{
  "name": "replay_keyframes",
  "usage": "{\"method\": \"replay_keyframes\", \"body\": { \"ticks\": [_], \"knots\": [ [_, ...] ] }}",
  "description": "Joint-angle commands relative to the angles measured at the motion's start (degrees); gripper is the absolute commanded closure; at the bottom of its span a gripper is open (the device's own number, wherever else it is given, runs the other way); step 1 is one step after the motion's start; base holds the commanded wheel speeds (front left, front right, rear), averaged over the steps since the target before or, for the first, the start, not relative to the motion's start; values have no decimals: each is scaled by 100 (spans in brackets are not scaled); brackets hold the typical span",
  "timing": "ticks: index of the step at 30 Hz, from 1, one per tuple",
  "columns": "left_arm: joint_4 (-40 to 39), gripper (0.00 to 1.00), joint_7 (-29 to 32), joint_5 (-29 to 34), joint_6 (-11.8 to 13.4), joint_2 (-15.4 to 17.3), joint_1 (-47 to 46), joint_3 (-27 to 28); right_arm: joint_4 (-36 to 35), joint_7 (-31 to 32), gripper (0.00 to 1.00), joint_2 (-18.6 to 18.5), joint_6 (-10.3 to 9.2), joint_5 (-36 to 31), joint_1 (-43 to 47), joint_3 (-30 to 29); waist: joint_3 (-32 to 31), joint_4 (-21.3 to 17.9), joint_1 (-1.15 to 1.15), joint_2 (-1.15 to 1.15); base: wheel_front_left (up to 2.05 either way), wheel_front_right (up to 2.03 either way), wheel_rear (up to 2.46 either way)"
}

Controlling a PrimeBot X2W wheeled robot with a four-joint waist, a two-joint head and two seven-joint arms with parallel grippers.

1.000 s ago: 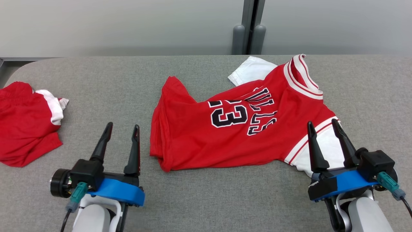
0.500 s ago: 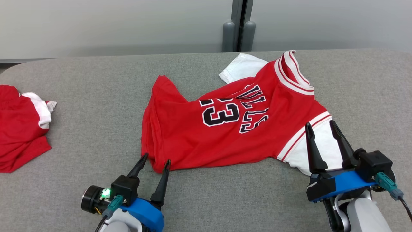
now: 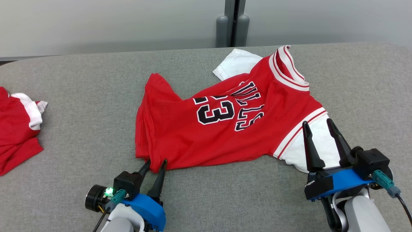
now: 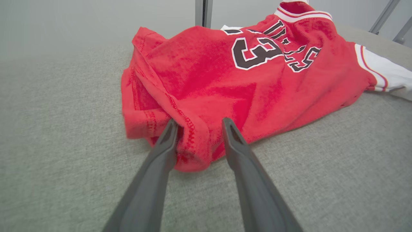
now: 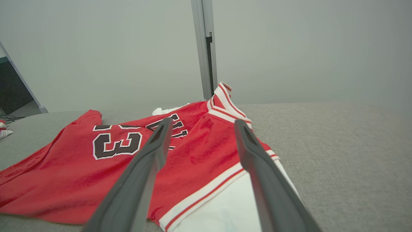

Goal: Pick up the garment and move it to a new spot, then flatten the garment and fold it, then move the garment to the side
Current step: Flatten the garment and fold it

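The garment [image 3: 180,138] is a red jersey with white sleeves and black "23" lettering, lying rumpled across the middle of the grey table [image 3: 80,96]. My left gripper [image 3: 156,161] sits low at its near left hem corner. In the left wrist view the two fingers of that gripper [image 4: 199,122] straddle the bunched red hem [image 4: 193,151], still apart, with cloth between them. My right gripper [image 3: 316,121] hovers open over the near white sleeve [image 3: 322,145]. The right wrist view shows the jersey [image 5: 199,151] below the spread fingers of my right gripper [image 5: 202,120].
A second red and white garment [image 3: 16,129] lies bunched at the table's left edge. A grey post [image 3: 231,29] stands behind the table against a pale wall. Bare grey table surface lies to the right of the jersey and along the near edge.
My left gripper has moved right and down to the jersey's hem corner and its fingers have narrowed around the cloth. The head camera has shifted right. The right gripper has stayed put.
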Motion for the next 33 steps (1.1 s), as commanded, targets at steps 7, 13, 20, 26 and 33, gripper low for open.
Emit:
{"method": "replay_keyframes", "body": {
  "ticks": [7,13,20,26,33],
  "knots": [
    [-331,100,-16,-229,-7,-16,-178,-55,95,-31,0,-4,1,20,45,-81,-113,101,0,0,0,0,0],
    [-1043,100,-17,-174,-7,138,53,25,144,-32,0,-5,1,64,136,-161,-281,319,0,0,0,0,0],
    [-1876,100,5,-63,24,337,413,20,175,-32,0,-6,1,105,205,-242,-381,525,0,0,0,0,0],
    [-2631,100,341,-43,40,544,921,-170,171,-32,0,-6,1,157,183,-279,-279,587,0,0,0,0,0],
    [-2869,100,491,-154,101,618,1197,-210,224,-32,0,-6,1,159,55,-265,-125,533,0,0,0,0,0]
  ]
}}
